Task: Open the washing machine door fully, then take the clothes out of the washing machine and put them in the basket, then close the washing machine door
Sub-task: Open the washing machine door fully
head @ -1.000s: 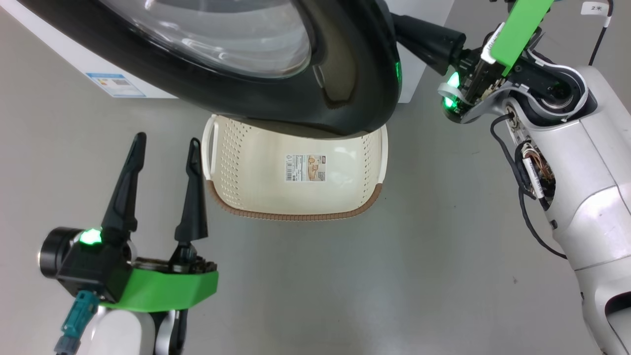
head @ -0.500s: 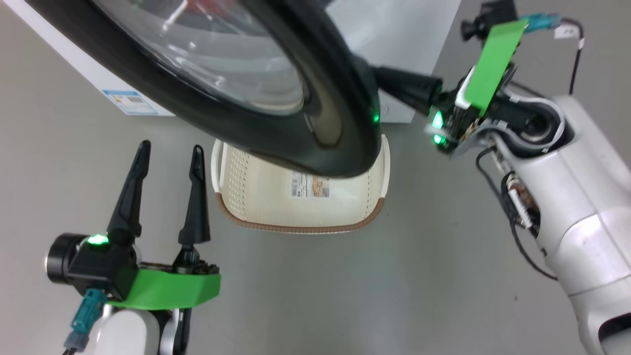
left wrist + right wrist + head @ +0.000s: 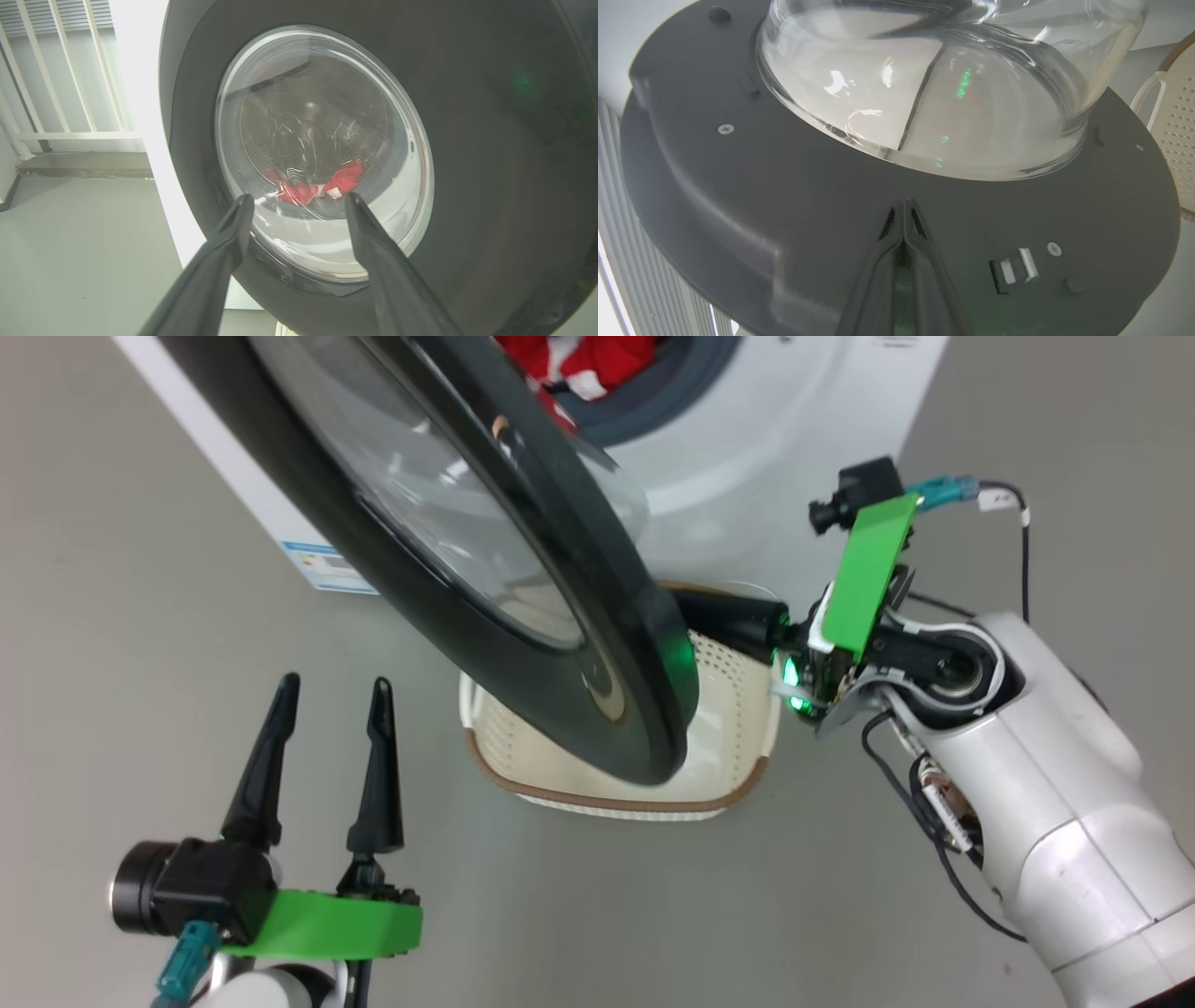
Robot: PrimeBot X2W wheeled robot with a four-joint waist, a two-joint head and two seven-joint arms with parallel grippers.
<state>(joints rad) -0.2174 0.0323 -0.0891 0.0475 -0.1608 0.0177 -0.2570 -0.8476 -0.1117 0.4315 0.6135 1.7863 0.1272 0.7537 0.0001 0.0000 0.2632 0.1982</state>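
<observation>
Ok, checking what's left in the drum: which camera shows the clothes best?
The head view: the clothes lie in plain sight in the washing machine, though cut by the top edge. The left wrist view shows them dimly through the washing machine door glass. The right wrist view faces that door's inner side.

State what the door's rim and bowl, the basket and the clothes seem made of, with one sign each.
Door rim: probably glossy black plastic; it mirrors light.
Bowl: most likely clear glass; see-through with sharp glints.
Basket: cream moulded plastic; neat rows of holes. Its brown edge looks woven, perhaps moulded too.
Clothes: soft red fabric; it bunches in folds.
</observation>
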